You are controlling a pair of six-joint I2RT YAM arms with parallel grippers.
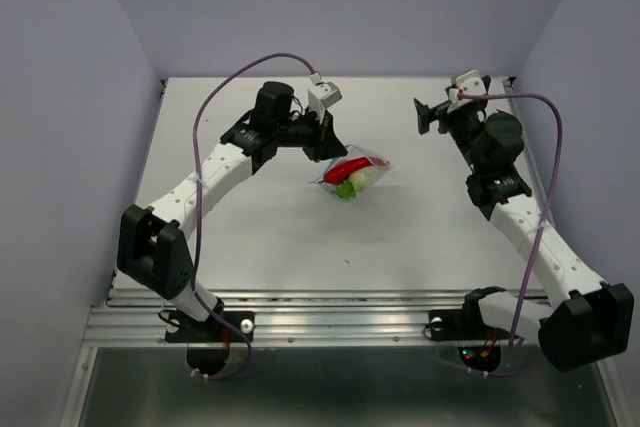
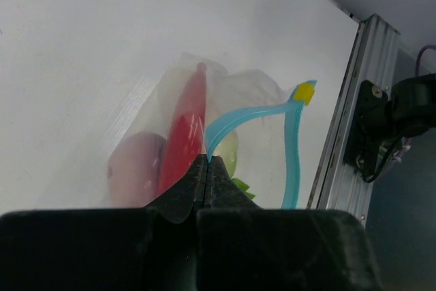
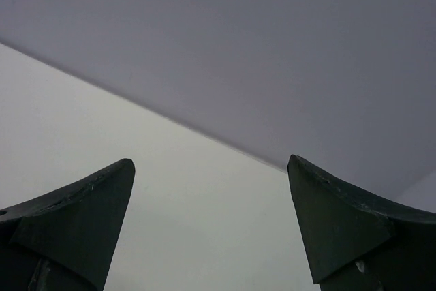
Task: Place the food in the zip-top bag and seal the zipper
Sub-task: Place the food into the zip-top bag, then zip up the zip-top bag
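Left pincer (image 2: 206, 163) clamped on one end of the blue zipper (image 2: 248, 117); the strip runs away from it to a yellow tab (image 2: 304, 92), its two halves apart, so we judge the mouth unsealed; the bag (image 1: 372, 175), food (image 2: 184, 134) inside, lies at the middle of the counter (image 1: 250, 247); right pincer (image 1: 428, 115) gapes wide and empty, well apart on the bag's far right; we take the left arm as the nearer.

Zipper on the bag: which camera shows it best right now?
Left wrist: the blue zipper is close and clear, pinched in the left jaws. Top external shows the bag small, its strip hardly visible. Right wrist shows none of it.
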